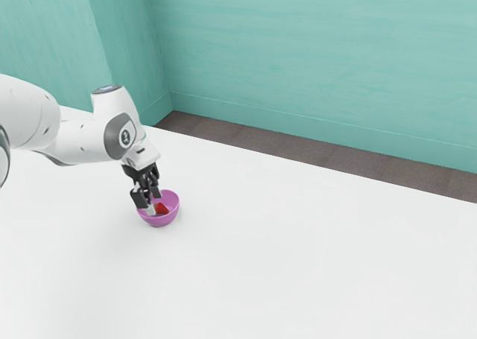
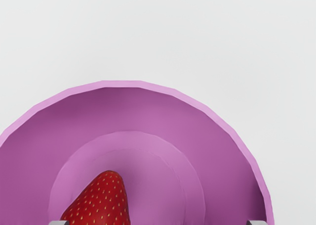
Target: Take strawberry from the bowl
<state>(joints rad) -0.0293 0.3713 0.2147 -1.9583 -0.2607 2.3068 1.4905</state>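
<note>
The black gripper (image 1: 153,203) is low over the purple bowl (image 1: 159,221), its two fingers apart and their tips within the rim. Inside the bowl lies the red strawberry (image 1: 161,208), close to one finger. In the wrist view the strawberry (image 2: 101,202) rests on the floor of the bowl (image 2: 222,151). The tips of the open gripper (image 2: 157,223) peek in at the lower edge, far apart, one right by the strawberry and the other by the bowl's wall. The strawberry's lower part is cut off there.
A white table (image 1: 298,249) surrounds the bowl. Beyond its far edge are a dark floor (image 1: 261,139) and teal walls (image 1: 313,56). The white arm reaches in from the exterior view's left.
</note>
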